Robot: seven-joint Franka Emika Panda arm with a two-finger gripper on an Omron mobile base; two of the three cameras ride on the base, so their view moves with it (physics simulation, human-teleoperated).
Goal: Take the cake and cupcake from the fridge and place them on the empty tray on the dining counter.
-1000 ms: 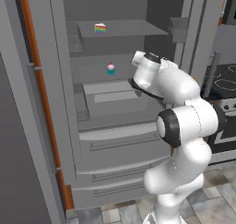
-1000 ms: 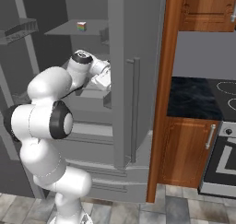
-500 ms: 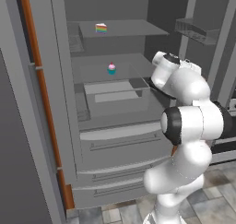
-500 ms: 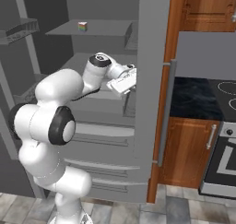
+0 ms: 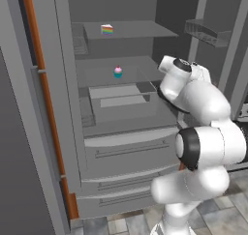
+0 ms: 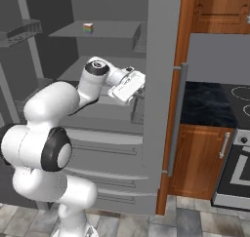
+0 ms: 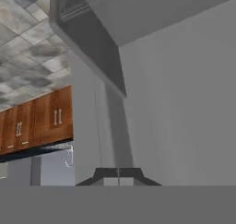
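While the tool [image 7: 118, 174] stays pressed together, the cake [image 5: 107, 29] wedge stands upright on its shelf.

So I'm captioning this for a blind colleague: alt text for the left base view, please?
An open grey fridge holds a rainbow cake slice on its top shelf and a pink cupcake one shelf below. The white robot arm rises at right.

Both base views look forward and down, from 7 and 5 o'clock, sharing the tall grey open fridge [image 5: 121, 113] [image 6: 117, 109]; the hand view sits close against its grey wall [image 7: 184, 103].
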